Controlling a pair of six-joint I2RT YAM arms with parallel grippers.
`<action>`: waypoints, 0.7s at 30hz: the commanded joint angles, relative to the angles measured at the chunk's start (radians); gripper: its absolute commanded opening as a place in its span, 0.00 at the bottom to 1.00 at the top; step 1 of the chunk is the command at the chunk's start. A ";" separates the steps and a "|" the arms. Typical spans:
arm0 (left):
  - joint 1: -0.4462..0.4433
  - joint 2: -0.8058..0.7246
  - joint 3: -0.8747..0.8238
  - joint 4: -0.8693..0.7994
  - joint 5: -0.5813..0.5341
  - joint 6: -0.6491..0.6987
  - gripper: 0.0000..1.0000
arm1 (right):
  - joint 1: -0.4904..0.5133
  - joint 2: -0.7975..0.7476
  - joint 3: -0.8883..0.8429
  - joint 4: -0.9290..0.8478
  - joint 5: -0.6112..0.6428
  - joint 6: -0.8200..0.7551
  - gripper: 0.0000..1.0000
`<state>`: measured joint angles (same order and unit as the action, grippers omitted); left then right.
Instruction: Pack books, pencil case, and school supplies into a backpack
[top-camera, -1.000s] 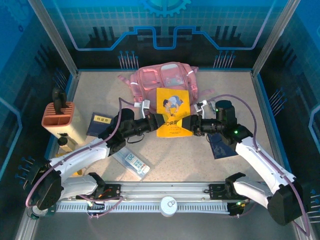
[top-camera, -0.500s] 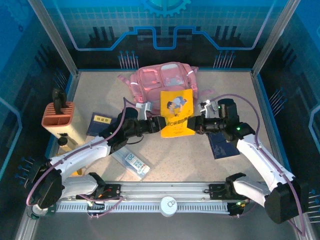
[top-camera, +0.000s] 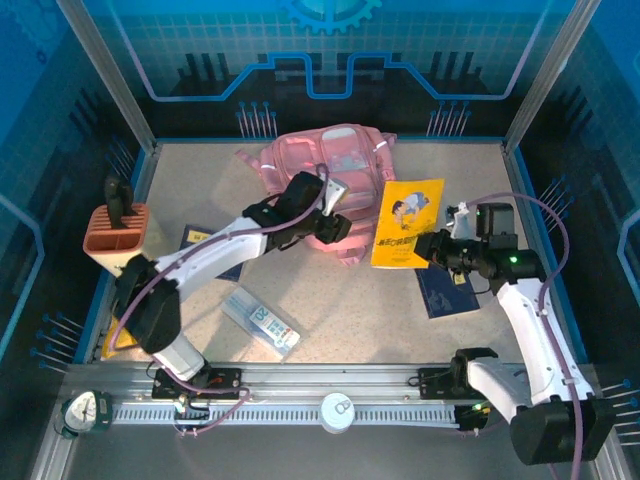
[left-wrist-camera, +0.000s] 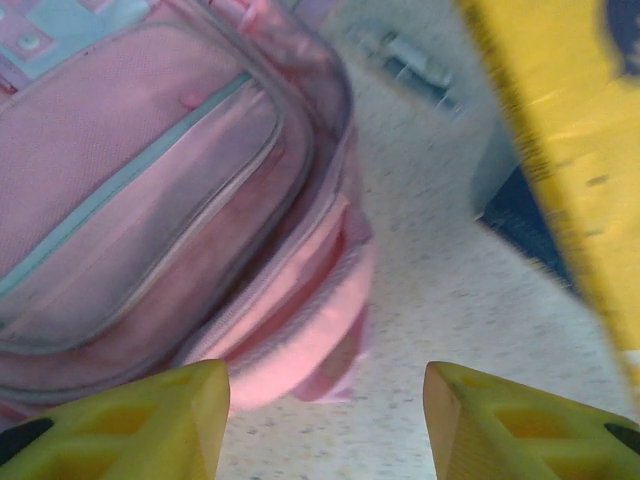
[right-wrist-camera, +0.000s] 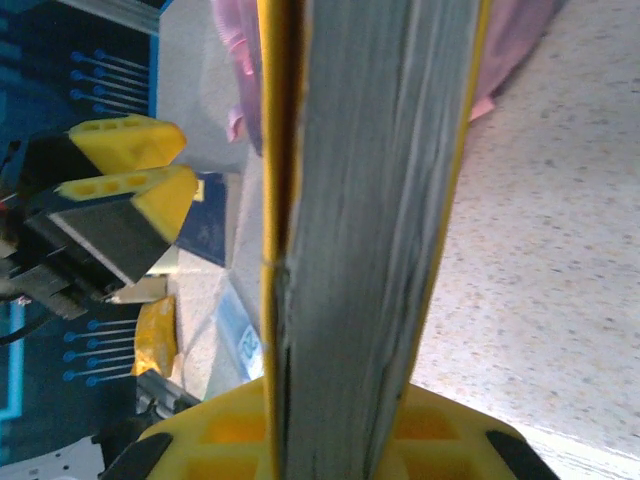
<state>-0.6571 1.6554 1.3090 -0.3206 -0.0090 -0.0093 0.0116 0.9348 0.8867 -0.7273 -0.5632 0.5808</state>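
My right gripper (top-camera: 432, 247) (right-wrist-camera: 365, 405) is shut on the lower edge of the bright yellow book (top-camera: 407, 222) (right-wrist-camera: 370, 200) and holds it upright above the table, right of the pink backpack (top-camera: 320, 160) (left-wrist-camera: 150, 180). The left gripper (top-camera: 338, 228) (left-wrist-camera: 325, 385) is open over the backpack's near edge, with bare table between its fingers. One navy book with a yellow label (top-camera: 200, 248) lies at the left, partly under the left arm. Another navy book (top-camera: 445, 290) lies under the right arm. The pale pencil case (top-camera: 260, 320) lies on the table near the front.
An orange slotted holder (top-camera: 115, 230) stands at the left edge on a cream block. A yellow packet (top-camera: 122, 335) lies by the left arm's base. The metal rail (top-camera: 330, 385) runs along the front. Blue walls enclose the table.
The left gripper let go of the yellow book, opened and swung back to the backpack's near edge. My right arm carried the book to the right, away from the backpack.
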 joint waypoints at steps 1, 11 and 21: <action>0.015 0.091 0.105 -0.104 -0.094 0.166 0.55 | -0.048 -0.028 -0.037 -0.023 -0.024 -0.053 0.04; 0.049 0.403 0.400 -0.205 -0.162 0.300 0.62 | -0.094 -0.002 -0.081 0.014 -0.084 -0.045 0.04; 0.076 0.613 0.551 -0.263 -0.152 0.337 0.64 | -0.098 0.031 -0.087 0.062 -0.110 -0.021 0.03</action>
<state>-0.5903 2.2288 1.8179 -0.5308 -0.1455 0.2913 -0.0704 0.9661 0.7975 -0.7296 -0.6136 0.5644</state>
